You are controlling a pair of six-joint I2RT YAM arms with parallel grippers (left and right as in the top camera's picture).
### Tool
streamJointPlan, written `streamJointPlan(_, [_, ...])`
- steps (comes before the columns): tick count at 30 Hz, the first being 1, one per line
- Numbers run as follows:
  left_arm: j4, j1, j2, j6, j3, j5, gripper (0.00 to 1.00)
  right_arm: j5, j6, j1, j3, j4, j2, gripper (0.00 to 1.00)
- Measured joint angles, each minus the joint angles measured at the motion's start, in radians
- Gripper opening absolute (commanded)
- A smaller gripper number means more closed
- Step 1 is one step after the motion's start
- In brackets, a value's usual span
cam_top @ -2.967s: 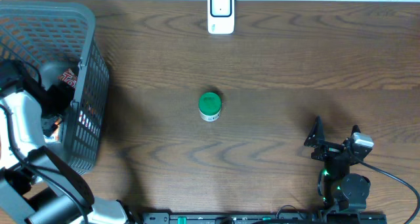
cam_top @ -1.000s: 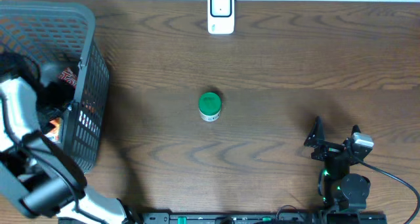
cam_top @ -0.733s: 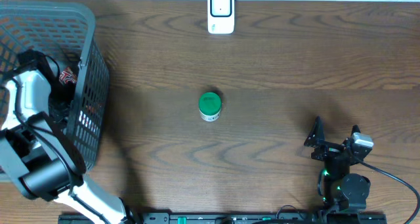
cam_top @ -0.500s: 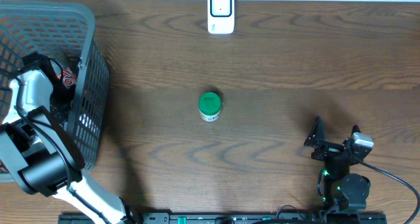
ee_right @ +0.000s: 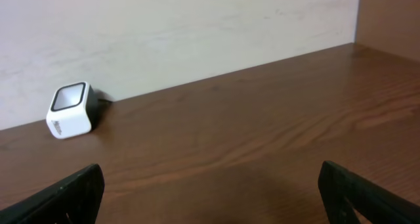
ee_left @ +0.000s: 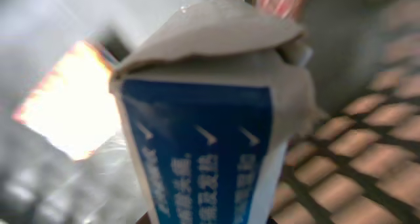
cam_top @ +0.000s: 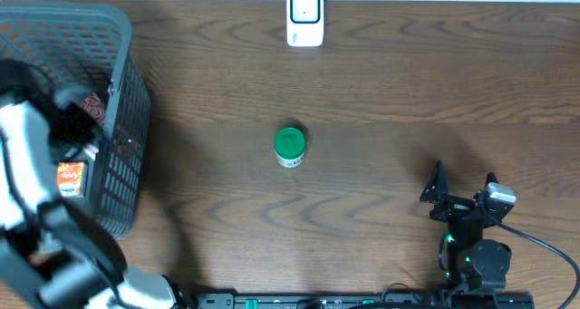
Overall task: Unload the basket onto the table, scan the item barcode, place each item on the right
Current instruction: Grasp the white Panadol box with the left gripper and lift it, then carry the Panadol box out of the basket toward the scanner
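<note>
Left pincer (cam_top: 74, 128) grips the blue-labelled pack (ee_left: 210, 138): best lift it straight clear of the basket (cam_top: 125, 101), barcode toward the scanner (cam_top: 305, 17). Right pincer (cam_top: 464, 178) gapes wide.

The package (ee_left: 210, 145) is grey with a blue panel bearing white characters and check marks. Its top is crumpled. It stands roughly upright, close before my left wrist camera, beside basket (cam_top: 122, 119) mesh. The scanner (cam_top: 305, 17), white with a dark window, stands at the far table (cam_top: 408, 91) edge, centre.
</note>
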Motion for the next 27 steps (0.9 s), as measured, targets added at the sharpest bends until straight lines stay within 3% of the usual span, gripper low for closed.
streamJointPlan(3, [0.000,0.034,-0.148,-0.009,0.031,0.000,0.13,0.000,0.000,0.000,0.000,0.000,0.000,0.99])
streamJointPlan(5, [0.003,0.053,-0.247,-0.027,0.044,0.004,0.21,0.000,0.000,0.000,0.000,0.000,0.000,0.99])
streamJointPlan(7, [0.018,0.066,-0.335,-0.042,0.049,0.032,0.22,0.000,0.000,0.000,0.000,0.000,0.000,0.99])
streamJointPlan(14, [0.082,0.052,-0.614,-0.103,0.053,0.377,0.22,0.000,0.000,0.000,0.000,0.000,0.000,0.99])
streamJointPlan(19, [0.109,-0.078,-0.661,-0.153,0.053,0.602,0.15,0.000,0.000,0.000,0.000,0.000,0.000,0.99])
streamJointPlan(27, [0.113,-0.370,-0.564,-0.164,0.010,0.685,0.13,0.000,0.000,0.000,0.000,0.000,0.000,0.99])
